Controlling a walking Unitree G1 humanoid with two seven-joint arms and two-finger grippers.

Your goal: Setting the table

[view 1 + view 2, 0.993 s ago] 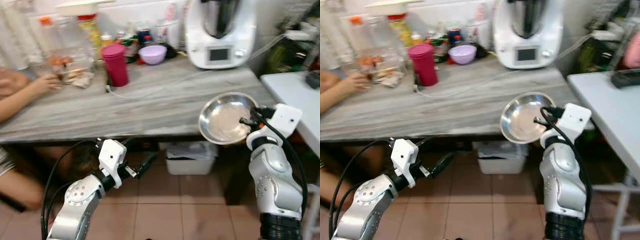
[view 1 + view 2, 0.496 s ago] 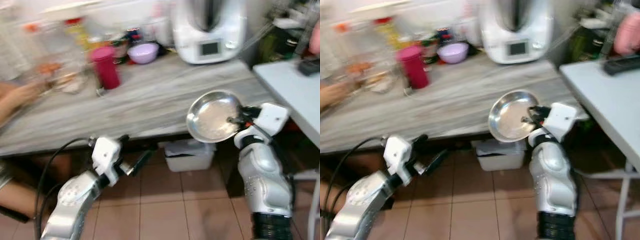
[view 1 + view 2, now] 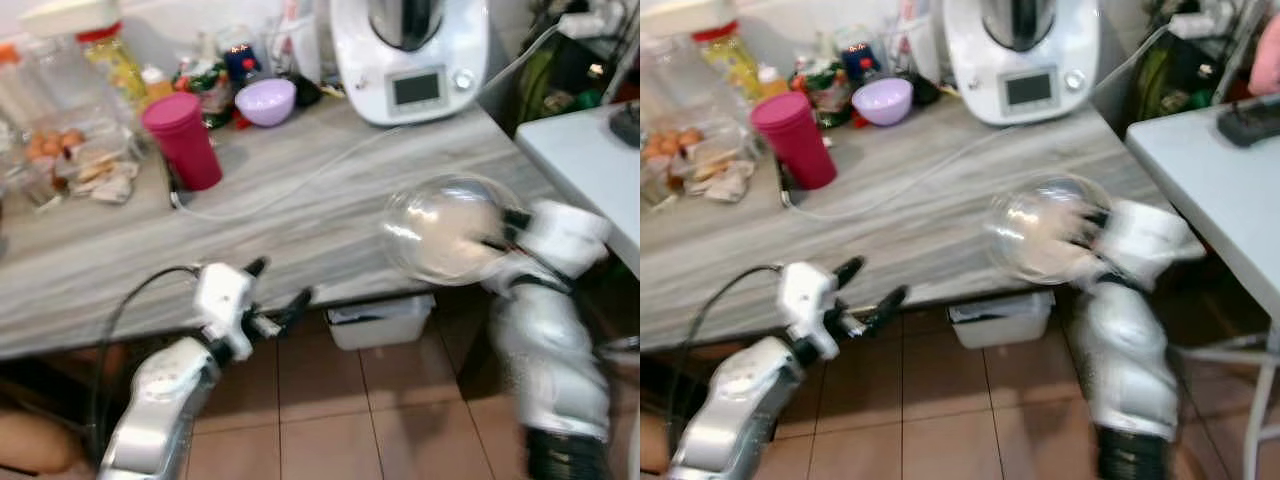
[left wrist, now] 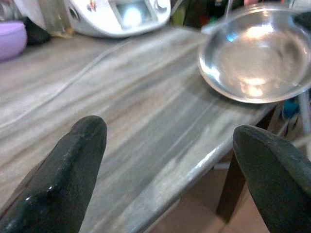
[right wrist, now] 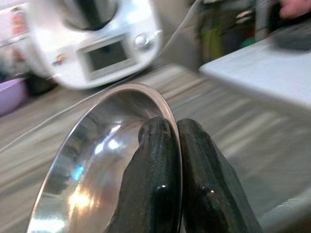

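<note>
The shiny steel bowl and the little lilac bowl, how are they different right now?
The shiny steel bowl is bare metal, wide and shallow; the lilac bowl is matte, smaller and deeper. The steel bowl is tilted in the air over the grey marbled counter's front edge, its rim pinched by the right gripper, while the lilac bowl stands upright at the back by the white kitchen machine. Both are round, and the steel one looks empty.

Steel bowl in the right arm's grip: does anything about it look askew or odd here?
Yes. The steel bowl is pinched by its rim in the right tool and tipped steeply on edge over the counter corner, not level. It looks empty, so nothing is spilling.
</note>
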